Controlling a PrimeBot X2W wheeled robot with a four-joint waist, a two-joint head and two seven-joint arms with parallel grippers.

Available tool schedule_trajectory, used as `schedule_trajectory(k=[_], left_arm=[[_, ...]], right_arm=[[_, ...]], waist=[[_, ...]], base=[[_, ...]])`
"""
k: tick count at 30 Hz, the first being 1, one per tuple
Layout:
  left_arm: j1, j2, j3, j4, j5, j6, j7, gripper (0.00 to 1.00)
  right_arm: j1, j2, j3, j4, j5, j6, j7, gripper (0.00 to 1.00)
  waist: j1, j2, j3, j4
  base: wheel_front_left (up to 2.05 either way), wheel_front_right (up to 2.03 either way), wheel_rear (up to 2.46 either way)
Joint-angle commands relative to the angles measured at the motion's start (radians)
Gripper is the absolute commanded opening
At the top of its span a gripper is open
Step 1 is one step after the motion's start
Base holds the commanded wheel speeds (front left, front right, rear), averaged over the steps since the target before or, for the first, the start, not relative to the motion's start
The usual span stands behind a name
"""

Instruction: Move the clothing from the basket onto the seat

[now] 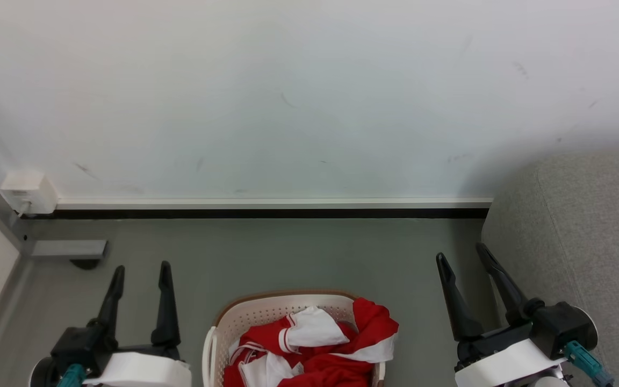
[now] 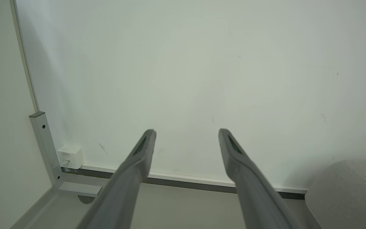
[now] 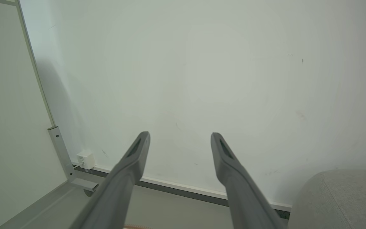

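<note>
Red and white clothing (image 1: 317, 349) lies heaped in the cream basket (image 1: 245, 314) at the bottom centre of the head view, one red fold hanging over its right rim. The light-grey seat (image 1: 583, 242) fills the right side, also seen as the seat (image 2: 348, 194) and the seat (image 3: 338, 200). My left gripper (image 1: 142, 267) stands open left of the basket, nothing between its fingers. My right gripper (image 1: 461, 252) stands open between basket and seat. Both point at the wall, left gripper (image 2: 186, 132) and right gripper (image 3: 179, 135) wide apart.
A white wall (image 1: 288, 97) with a dark baseboard (image 1: 266, 213) runs behind the grey floor (image 1: 288, 252). A white outlet box (image 1: 27, 192) and a grey metal frame foot (image 1: 67, 250) sit at the left corner beside a pale panel.
</note>
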Motion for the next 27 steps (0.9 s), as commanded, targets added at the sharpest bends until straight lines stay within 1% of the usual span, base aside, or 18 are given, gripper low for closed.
schedule_trajectory(k=[1, 8, 17, 22, 27], left_arm=[[-0.004, 0.007, 0.002, -0.004, 0.01, 0.0, -0.002, 1.0], [-0.019, 0.007, 0.005, -0.006, 0.003, -0.006, -0.001, 1.0], [-0.064, 0.007, 0.019, -0.021, -0.002, -0.021, -0.001, 1.0], [-0.11, 0.007, 0.021, -0.005, -0.013, -0.036, -0.001, 1.0], [-0.164, 0.007, 0.01, 0.02, -0.006, -0.071, -0.001, 1.0]], right_arm=[[-0.009, -0.001, 0.001, 0.001, 0.002, -0.002, -0.004, 1.0], [-0.024, -0.001, -0.006, -0.013, 0.007, -0.002, -0.004, 1.0], [-0.076, -0.001, -0.025, -0.049, -0.006, -0.002, -0.004, 1.0], [-0.114, -0.001, -0.038, -0.072, -0.018, -0.002, -0.004, 1.0], [-0.155, -0.001, -0.055, -0.101, -0.024, -0.002, -0.003, 1.0]], waist=[[0.0, -0.0001, 0.002, -0.003], [0.0, -0.0001, 0.033, -0.024], [0.0, -0.0001, 0.135, -0.054], [0.0, -0.0001, 0.212, -0.066], [0.0, -0.0001, 0.298, -0.08]], base=[[0.0, 0.0, 0.0], [0.0, 0.0, 0.0], [0.0, 0.0, 0.0], [0.0, 0.0, 0.0], [0.0, 0.0, 0.0]])
